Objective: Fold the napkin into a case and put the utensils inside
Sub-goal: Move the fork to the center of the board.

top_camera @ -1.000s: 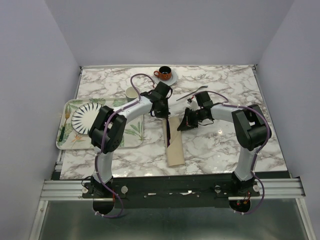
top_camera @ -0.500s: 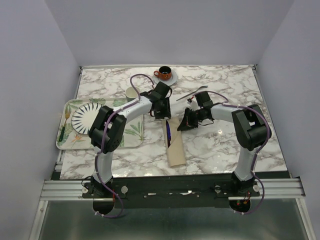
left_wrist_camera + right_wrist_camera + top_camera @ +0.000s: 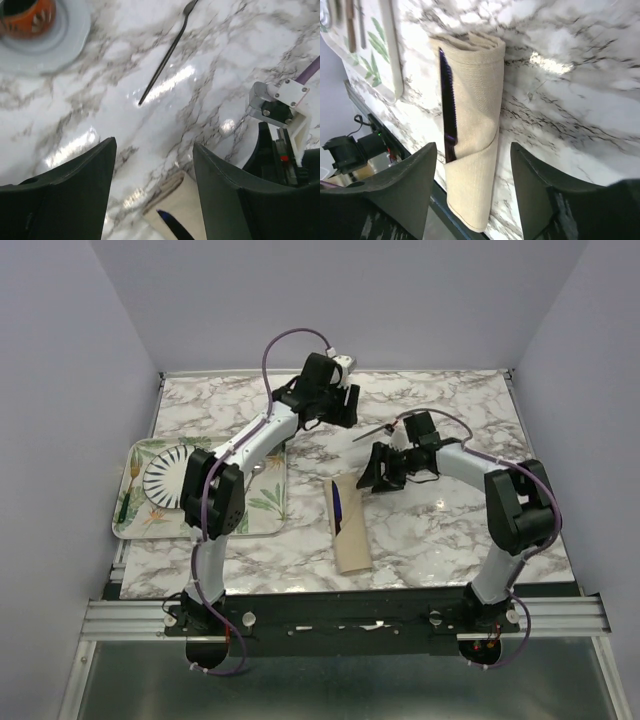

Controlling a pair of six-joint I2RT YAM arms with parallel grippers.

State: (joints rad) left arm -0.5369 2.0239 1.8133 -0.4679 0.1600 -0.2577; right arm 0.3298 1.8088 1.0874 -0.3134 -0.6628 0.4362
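Spotting the case (image 3: 350, 535) at lower centre of the overhead view. Left gripper (image 3: 152, 170), right gripper (image 3: 472, 165): spread wide, empty. Knife (image 3: 447, 105) tucked along the fold. Spoon (image 3: 166, 52) top centre, bare on slick marble; might skid when pinched, or snag the fold going in.

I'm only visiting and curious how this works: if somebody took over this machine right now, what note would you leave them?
Left gripper: open, empty, raised over the far side of the table, with the spoon lying below it.
Right gripper: open, empty, hovering over the case.
Done: the case is folded and the purple knife is tucked into its fold.
Left to do: pick up the spoon and slide it in beside the knife.
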